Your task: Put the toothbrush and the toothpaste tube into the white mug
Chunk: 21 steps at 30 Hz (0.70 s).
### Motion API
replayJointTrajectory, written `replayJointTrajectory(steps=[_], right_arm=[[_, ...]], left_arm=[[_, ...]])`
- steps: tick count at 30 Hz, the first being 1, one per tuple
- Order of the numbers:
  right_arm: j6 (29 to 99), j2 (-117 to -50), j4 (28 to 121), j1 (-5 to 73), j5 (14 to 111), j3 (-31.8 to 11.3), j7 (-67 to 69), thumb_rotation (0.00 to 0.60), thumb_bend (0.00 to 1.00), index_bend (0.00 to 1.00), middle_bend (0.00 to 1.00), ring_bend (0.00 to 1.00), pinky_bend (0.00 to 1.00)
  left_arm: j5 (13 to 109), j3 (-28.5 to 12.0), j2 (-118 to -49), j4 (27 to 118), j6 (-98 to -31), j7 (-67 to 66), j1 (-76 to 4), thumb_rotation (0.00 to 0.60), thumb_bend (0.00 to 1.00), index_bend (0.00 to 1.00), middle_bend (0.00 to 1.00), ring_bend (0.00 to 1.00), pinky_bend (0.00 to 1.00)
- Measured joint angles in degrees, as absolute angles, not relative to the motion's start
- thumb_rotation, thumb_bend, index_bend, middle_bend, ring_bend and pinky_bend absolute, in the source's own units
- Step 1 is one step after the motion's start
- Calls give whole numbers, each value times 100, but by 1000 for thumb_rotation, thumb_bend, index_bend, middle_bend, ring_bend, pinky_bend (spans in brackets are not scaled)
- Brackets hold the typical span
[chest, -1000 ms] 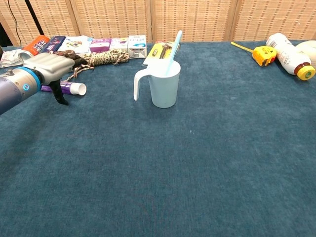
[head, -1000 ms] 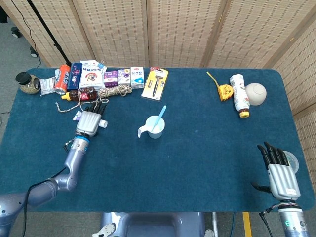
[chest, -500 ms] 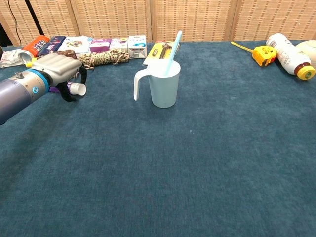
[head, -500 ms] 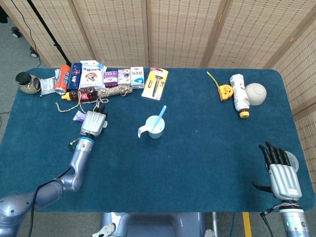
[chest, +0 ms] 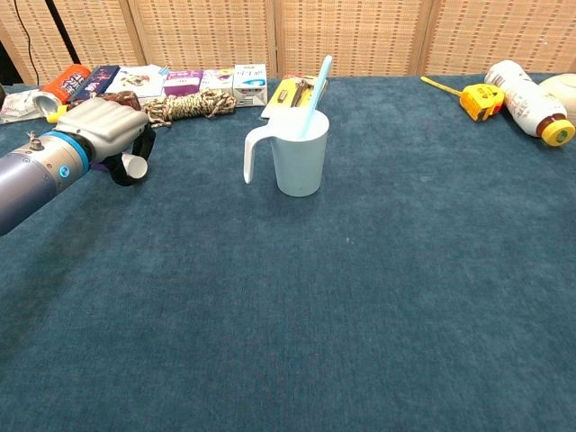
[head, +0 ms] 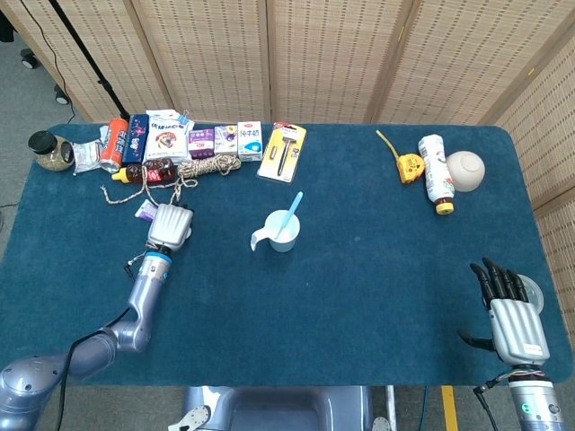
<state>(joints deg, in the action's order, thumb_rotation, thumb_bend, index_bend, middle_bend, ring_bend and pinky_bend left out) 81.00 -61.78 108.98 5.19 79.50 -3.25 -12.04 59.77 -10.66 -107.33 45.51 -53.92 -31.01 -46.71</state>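
A white mug (head: 284, 232) (chest: 300, 155) stands upright near the table's middle, its handle toward the left. A light blue toothbrush (head: 293, 210) (chest: 315, 90) leans inside it. My left hand (head: 170, 224) (chest: 110, 132) is left of the mug, fingers curled around the toothpaste tube (head: 144, 210). The tube's white cap (chest: 135, 166) sticks out below the hand, low over the cloth. Most of the tube is hidden by the hand. My right hand (head: 509, 316) lies near the front right edge with fingers apart, holding nothing, and does not show in the chest view.
Along the back left runs a row of boxes (head: 225, 139), packets, a can (head: 117, 142), a jar (head: 49, 151), a rope coil (head: 211, 165) and a razor pack (head: 284, 150). At the back right are a yellow tape measure (head: 409, 166), a bottle (head: 435, 172) and a white bowl (head: 464, 170).
My left hand's fingers, stretched out over the tube a second ago, have curled in around it. The mug, the toothbrush and my right hand have not moved.
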Motion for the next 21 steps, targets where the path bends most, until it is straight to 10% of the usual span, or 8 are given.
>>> replayJointTrajectory(steps=[21], right_arm=[[8125,-6183,10929,506,7945,-319,-1237,600,0,0,0,0,0]], left_arm=[[6530,-1083,-10448,5110,-6009,-3023,-4441,600,485,866,608,608,694]])
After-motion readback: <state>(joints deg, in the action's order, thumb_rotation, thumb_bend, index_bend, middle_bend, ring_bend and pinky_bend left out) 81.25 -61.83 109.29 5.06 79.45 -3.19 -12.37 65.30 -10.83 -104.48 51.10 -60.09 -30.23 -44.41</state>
